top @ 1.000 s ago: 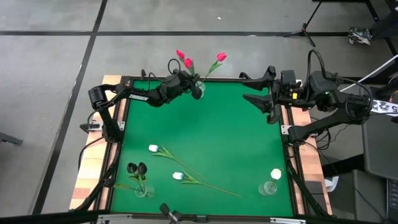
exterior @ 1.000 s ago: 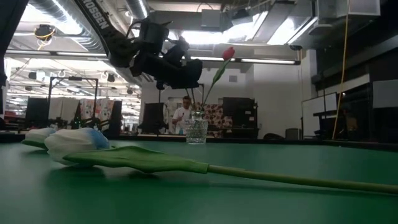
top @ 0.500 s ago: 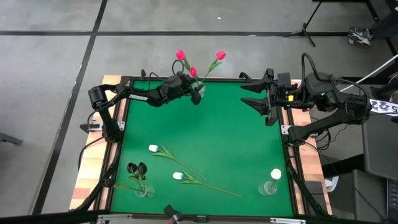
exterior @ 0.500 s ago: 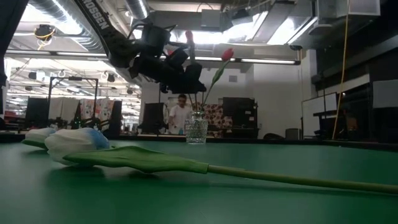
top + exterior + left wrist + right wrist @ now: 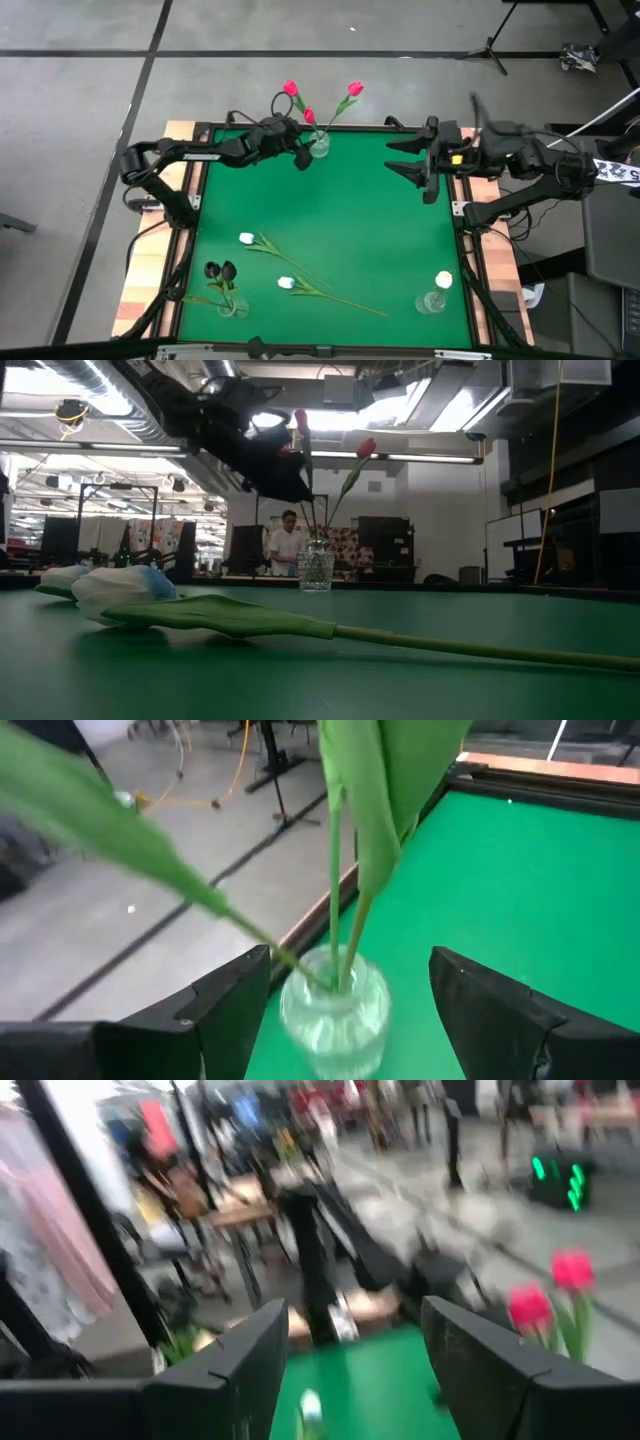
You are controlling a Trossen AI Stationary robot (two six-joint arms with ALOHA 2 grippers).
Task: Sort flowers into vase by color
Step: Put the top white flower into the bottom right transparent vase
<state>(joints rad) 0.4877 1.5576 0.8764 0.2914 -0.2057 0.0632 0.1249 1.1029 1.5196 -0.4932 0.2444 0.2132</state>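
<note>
Left gripper (image 5: 345,1010) just let go: a second ago its jaws were pinched on a pink-red tulip stem over the clear glass vase (image 5: 319,146) at the far edge of the green worktop (image 5: 350,220); now the jaws are spread wide either side of the vase in the left wrist view, and the stems stand inside it untouched. Three pink-red artificial tulips (image 5: 309,115) now sit in that vase, heads fanned out above the rim. The left arm has pulled back slightly toward its own side. My read: the pink-red group is done. Right gripper (image 5: 420,170) hovers over the far right part of the worktop, jaws spread, holding nothing, opening unchanged. Left to sort: two white tulips with long green stems (image 5: 300,284) lying loose on the near half of the worktop. The near-right clear vase (image 5: 434,299) already holds one white tulip, so they likely go there. The near-left vase holds the near-black tulips (image 5: 220,270).
</note>
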